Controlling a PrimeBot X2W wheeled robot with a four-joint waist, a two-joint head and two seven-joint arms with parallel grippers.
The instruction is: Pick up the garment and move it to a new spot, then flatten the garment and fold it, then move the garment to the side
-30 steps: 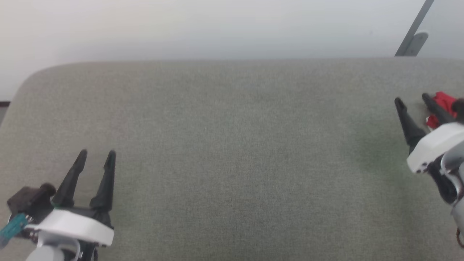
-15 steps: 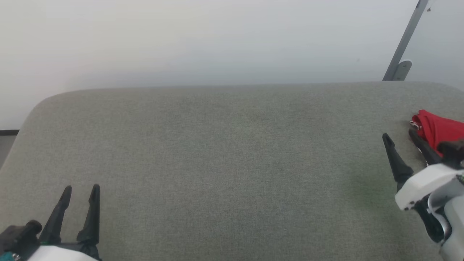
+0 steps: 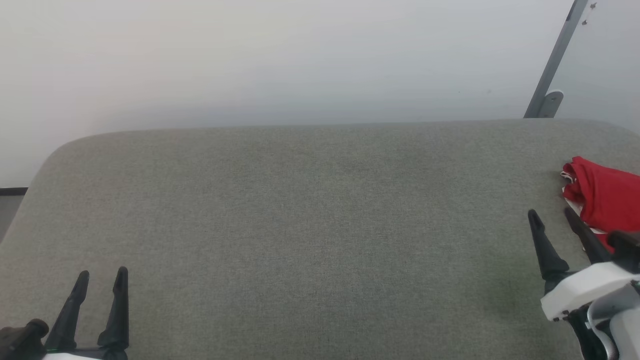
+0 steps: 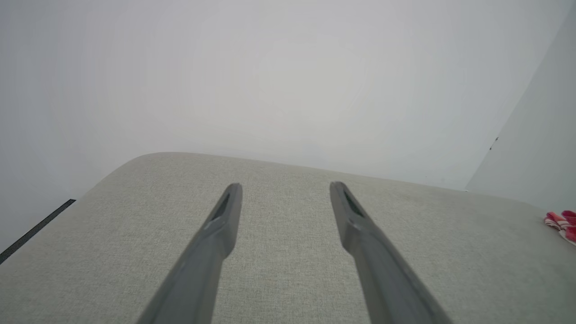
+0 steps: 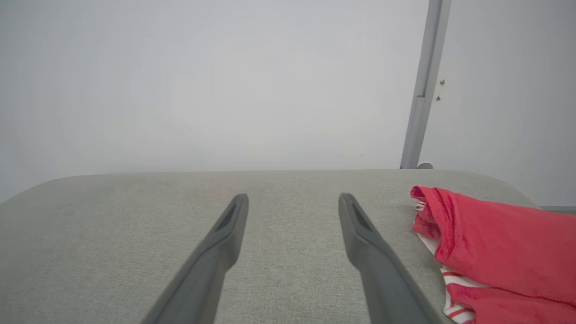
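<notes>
The garment (image 3: 605,197) is a folded bundle of bright red cloth with red-and-white striped edging, lying at the far right of the grey padded surface. It looks larger in the right wrist view (image 5: 490,245), and a striped corner of the garment (image 4: 561,221) peeks in at the right edge of the left wrist view. My right gripper (image 3: 551,217) is open just left of the bundle, holding nothing, its fingers (image 5: 360,229) apart over bare fabric. At the lower left my left gripper (image 3: 101,275) is open and empty, far from the cloth.
The grey padded surface (image 3: 310,225) has rounded far corners and ends against a pale wall. A grey metal post (image 3: 552,67) stands behind its far right corner. A dark strip of floor (image 3: 12,191) shows past the left edge.
The camera has tilted up, so everything sits lower in the picture and more wall shows. More of the red garment is uncovered beside the right gripper. Both grippers stay open.
</notes>
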